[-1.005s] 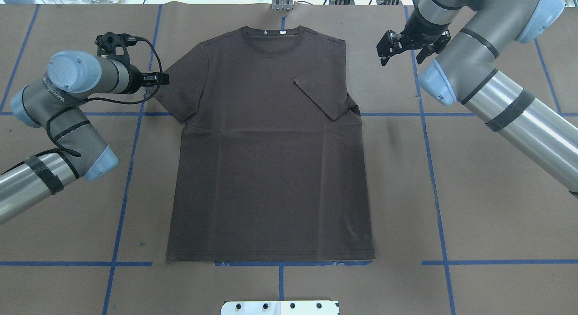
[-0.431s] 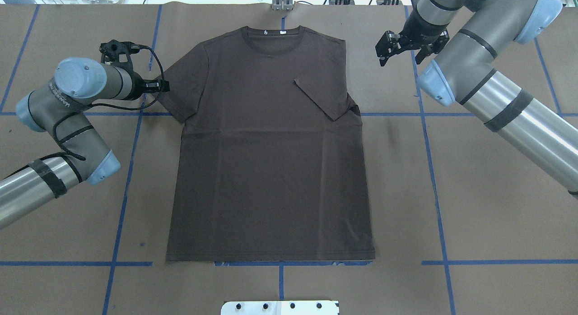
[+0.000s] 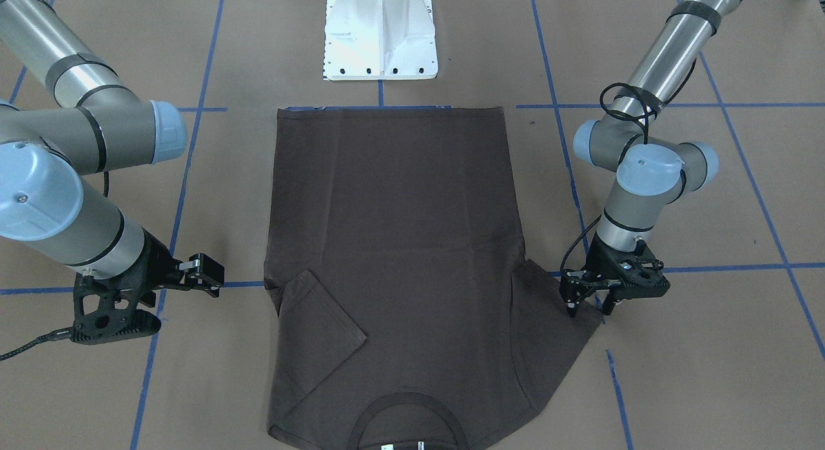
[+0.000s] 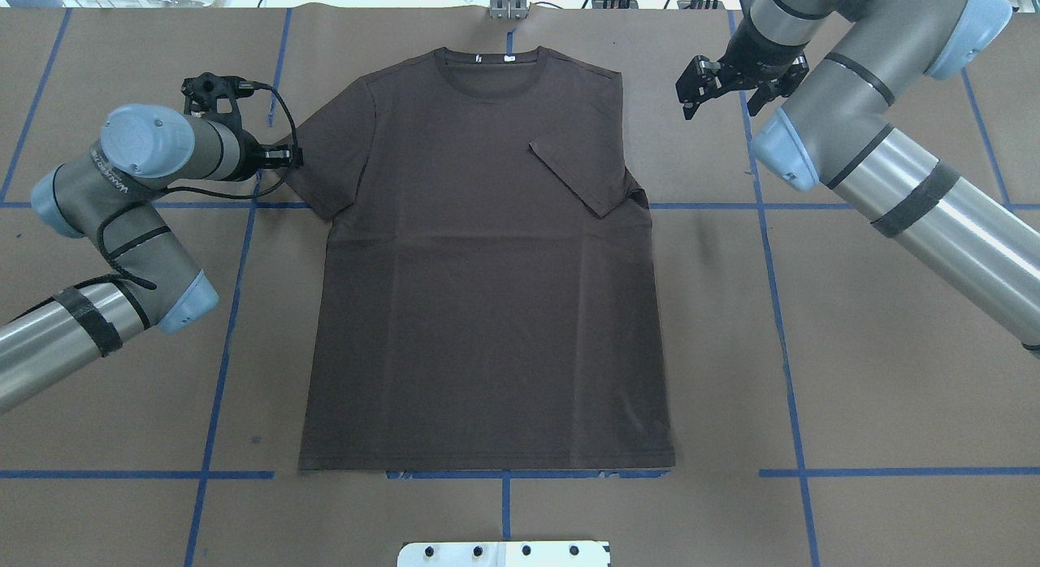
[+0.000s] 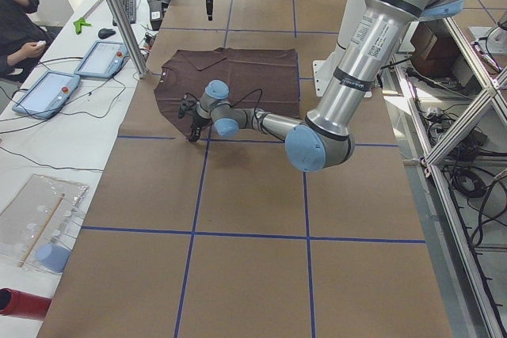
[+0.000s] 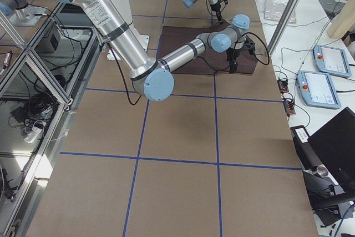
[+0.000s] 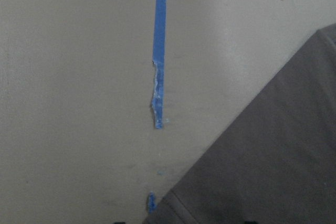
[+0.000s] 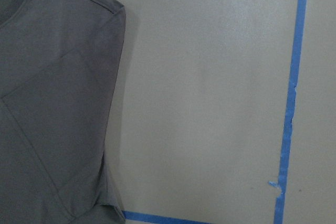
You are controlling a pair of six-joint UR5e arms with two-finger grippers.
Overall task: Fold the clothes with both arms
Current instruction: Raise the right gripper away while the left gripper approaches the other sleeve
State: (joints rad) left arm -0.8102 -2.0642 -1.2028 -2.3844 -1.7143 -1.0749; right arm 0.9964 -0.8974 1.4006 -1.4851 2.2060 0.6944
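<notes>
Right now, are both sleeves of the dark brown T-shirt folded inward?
No, one sleeve of the T-shirt lies folded inward; the other spreads flat.

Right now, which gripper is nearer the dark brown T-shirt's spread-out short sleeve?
Left. The left gripper is at the outer edge of that sleeve; the right gripper hangs beyond the opposite shoulder.

left gripper (image 3: 586, 310): in overhead view, fingertips hidden under own wrist; contact with sleeve (image 3: 554, 337) beneath the fingers cannot be told
left wrist view: fingers cut by bottom edge, two dark specks only; T-shirt (image 7: 273, 156) runs off frame right of them
right wrist view: fingers outside frame; shirt cut by left edge
collar (image 3: 403, 400): cut by bottom edge, front-facing view
neck tags (image 4: 508, 58): print too small to read
person (image 5: 16, 21): cut by frame edge
</notes>
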